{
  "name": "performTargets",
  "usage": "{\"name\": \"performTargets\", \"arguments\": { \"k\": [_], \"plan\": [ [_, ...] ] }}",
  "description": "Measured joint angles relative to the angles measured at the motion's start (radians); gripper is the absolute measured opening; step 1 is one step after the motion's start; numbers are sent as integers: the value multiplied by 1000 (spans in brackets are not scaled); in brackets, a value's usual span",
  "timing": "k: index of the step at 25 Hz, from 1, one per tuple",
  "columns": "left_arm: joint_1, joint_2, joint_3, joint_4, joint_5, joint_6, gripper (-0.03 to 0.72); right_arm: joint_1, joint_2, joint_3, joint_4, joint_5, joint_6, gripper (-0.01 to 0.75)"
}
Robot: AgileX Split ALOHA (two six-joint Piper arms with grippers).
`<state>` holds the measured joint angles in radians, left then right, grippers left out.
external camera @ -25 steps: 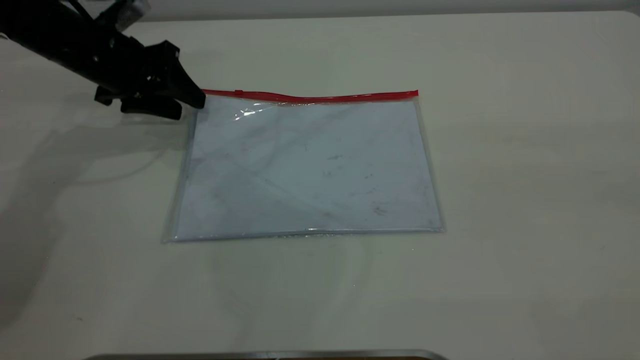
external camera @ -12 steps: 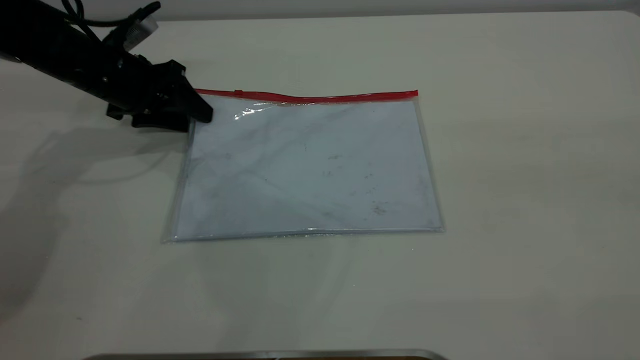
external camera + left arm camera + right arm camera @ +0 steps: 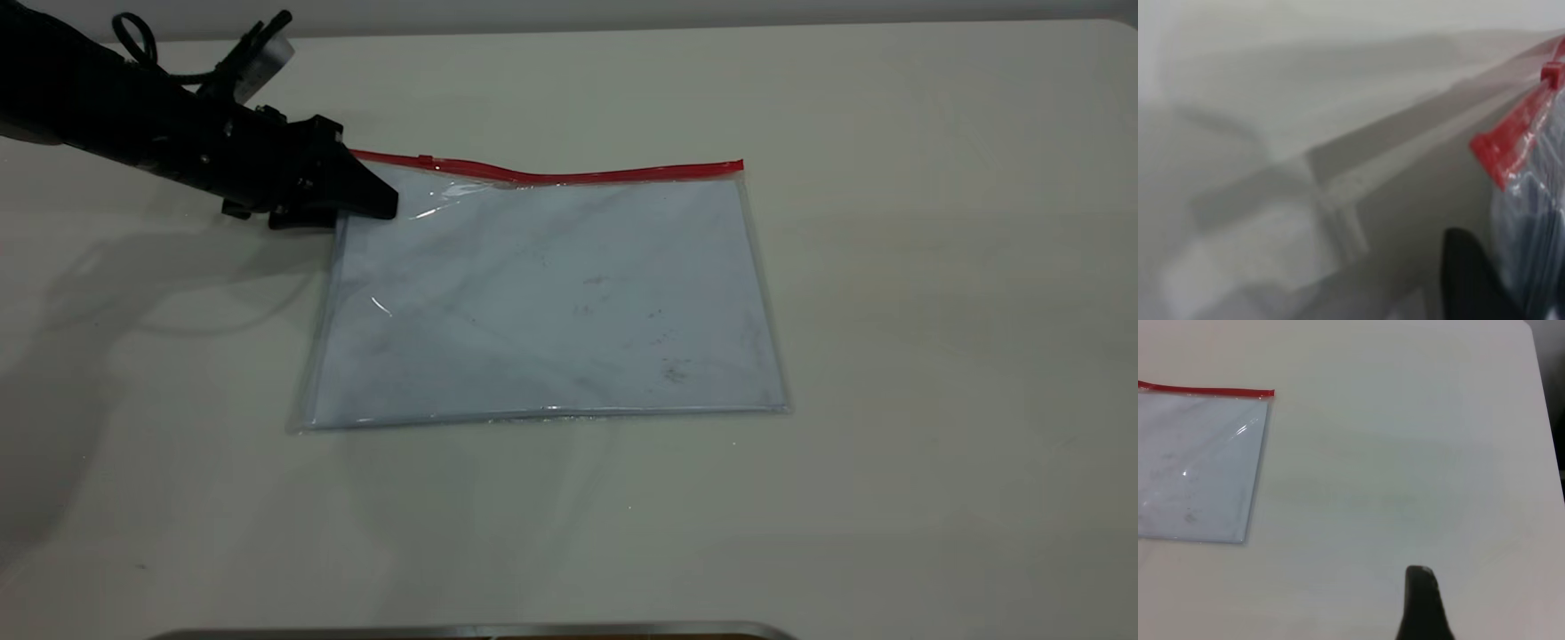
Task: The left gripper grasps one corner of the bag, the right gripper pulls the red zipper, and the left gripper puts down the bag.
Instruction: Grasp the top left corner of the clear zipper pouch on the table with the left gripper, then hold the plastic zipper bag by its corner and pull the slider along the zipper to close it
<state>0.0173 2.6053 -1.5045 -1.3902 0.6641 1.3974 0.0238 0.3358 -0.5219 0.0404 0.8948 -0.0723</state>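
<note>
Reaching onto the bag (image 3: 547, 298) at its far corner by the red zipper (image 3: 569, 174), left gripper (image 3: 378, 203) straddles the corner, pinch unclear; bag flat on table (image 3: 933, 356). Next: close, then right gripper (image 3: 1423, 603), parked well off, goes for the slider.

Glossy clear plastic bag (image 3: 542, 302); smudged paper inside; matt table (image 3: 933, 267)
</note>
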Motion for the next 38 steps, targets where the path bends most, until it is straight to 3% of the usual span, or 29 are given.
{"name": "performTargets", "arguments": {
  "k": [3,4,9,14,16,20,27,33,38],
  "plan": [
    [0,0,-4,-1,19,76,84,0,0,0,0,-1,-6,557],
    [0,0,-11,1,37,109,57,0,0,0,3,-1,-17,557],
    [0,0,-118,56,188,311,53,0,20,0,78,-20,-125,557],
    [-20,0,-327,259,418,402,53,0,173,0,233,-79,-309,557],
    [-40,0,-401,337,459,426,53,0,259,0,319,-128,-389,557],
    [-98,0,-522,449,485,472,53,0,468,0,554,-232,-619,557],
    [-206,0,-612,482,496,484,53,0,854,-2,1087,-407,-1255,557],
    [-286,0,-615,507,498,561,53,57,1173,-76,1587,-412,-1859,557],
    [-325,0,-615,526,500,651,53,132,1415,-197,1721,-403,-2042,557]
  ]
}}
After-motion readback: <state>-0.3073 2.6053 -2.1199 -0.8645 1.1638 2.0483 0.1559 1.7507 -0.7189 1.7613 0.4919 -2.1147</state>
